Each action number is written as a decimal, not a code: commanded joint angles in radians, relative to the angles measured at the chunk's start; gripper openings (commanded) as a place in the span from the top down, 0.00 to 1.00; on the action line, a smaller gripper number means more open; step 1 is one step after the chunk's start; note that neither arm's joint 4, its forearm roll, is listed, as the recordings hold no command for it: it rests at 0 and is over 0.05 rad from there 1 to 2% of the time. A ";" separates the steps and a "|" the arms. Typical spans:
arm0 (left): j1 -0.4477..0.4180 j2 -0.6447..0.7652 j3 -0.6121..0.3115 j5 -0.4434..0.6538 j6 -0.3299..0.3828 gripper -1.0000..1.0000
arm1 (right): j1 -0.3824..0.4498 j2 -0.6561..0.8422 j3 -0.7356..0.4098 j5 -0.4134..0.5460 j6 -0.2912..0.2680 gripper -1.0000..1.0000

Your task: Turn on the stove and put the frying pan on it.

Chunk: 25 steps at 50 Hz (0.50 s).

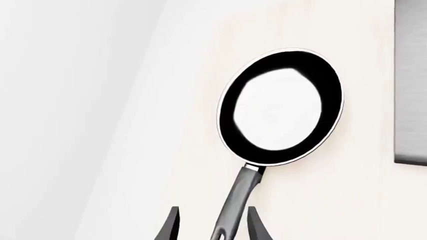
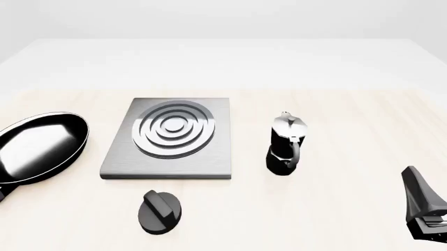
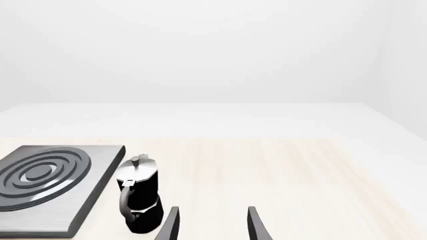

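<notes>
- Glossy black frying pan (image 2: 38, 147) is seen at the left end of the pale wood surface (image 2: 335, 209), flat on its base, just beside the stove (image 2: 167, 142) but apart from it.
- Rigid and fairly light handling is judged likely; the slick finish could slip in a shallow pinch.
- Best hold is judged to be the long handle (image 1: 241, 197), taken near mid-length so the bowl does not droop or swing.
- Long axis runs bowl to handle: in the front view the bowl lies farther away, the handle trails toward the arms' side and off the left edge.
- Left tool (image 1: 212, 225) is spread, its fingers straddling the handle end without a confirmed pinch.
- Right tool (image 3: 212, 225) is spread on nothing, near the moka pot (image 2: 286, 142).
- Knob (image 2: 160, 209) sits on the near side of the stove slab, untouched; the rings (image 2: 173, 128) are bare.
</notes>
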 commanded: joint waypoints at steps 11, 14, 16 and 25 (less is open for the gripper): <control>0.009 0.107 -0.004 -0.027 0.025 0.00 | 0.000 0.000 0.000 0.000 0.000 0.00; 0.011 0.123 0.008 -0.048 0.032 0.00 | 0.000 0.000 0.000 0.000 0.000 0.00; 0.008 0.126 0.014 -0.053 0.029 0.00 | 0.000 0.000 0.000 0.000 0.000 0.00; 0.021 0.178 0.048 -0.121 0.041 0.00 | 0.000 0.000 0.000 0.000 0.000 0.00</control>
